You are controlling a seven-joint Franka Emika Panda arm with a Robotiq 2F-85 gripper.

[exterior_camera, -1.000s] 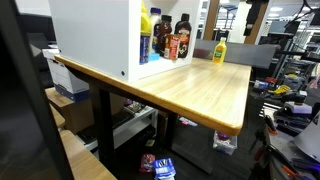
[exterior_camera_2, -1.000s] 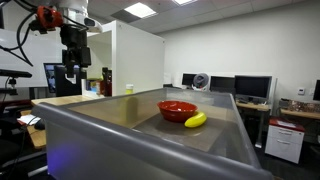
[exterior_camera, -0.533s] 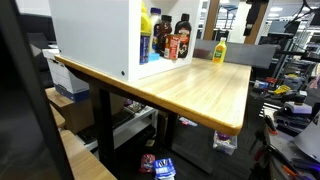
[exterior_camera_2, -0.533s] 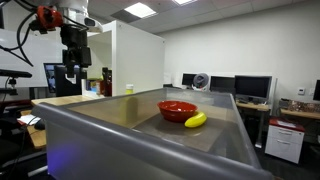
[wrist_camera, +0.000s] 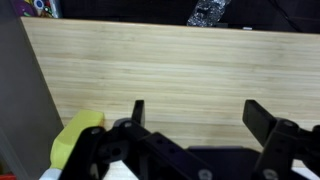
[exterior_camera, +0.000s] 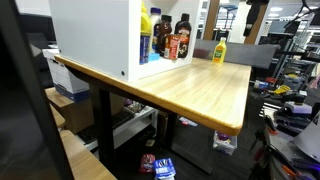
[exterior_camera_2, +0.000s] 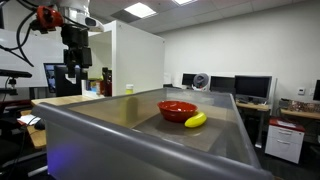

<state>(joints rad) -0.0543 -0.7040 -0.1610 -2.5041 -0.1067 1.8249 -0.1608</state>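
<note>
- Along the far edge of the bench, in an exterior view, the yellow bottle stands upright on its own. It is just beside the open front of the white cabinet, whose shelf carries a row of sauce bottles. The arm is partly in view at the top right of this picture.
- Over the bench in an exterior view, the gripper hangs in the air in front of the cabinet with nothing in it. A grey bin fills the foreground, holding a red bowl and a banana, both well apart from the gripper.
- From the wrist view, the two fingers are spread wide over bare wood, gripping nothing. The yellow bottle shows at the lower left of the picture, outside the spread fingers and not between them. Whether it touches the gripper's body cannot be told.
- Judged from how things lie, the work looks barely begun: the bottle is upright and ungrasped, and nothing on the bench appears handled.
</note>
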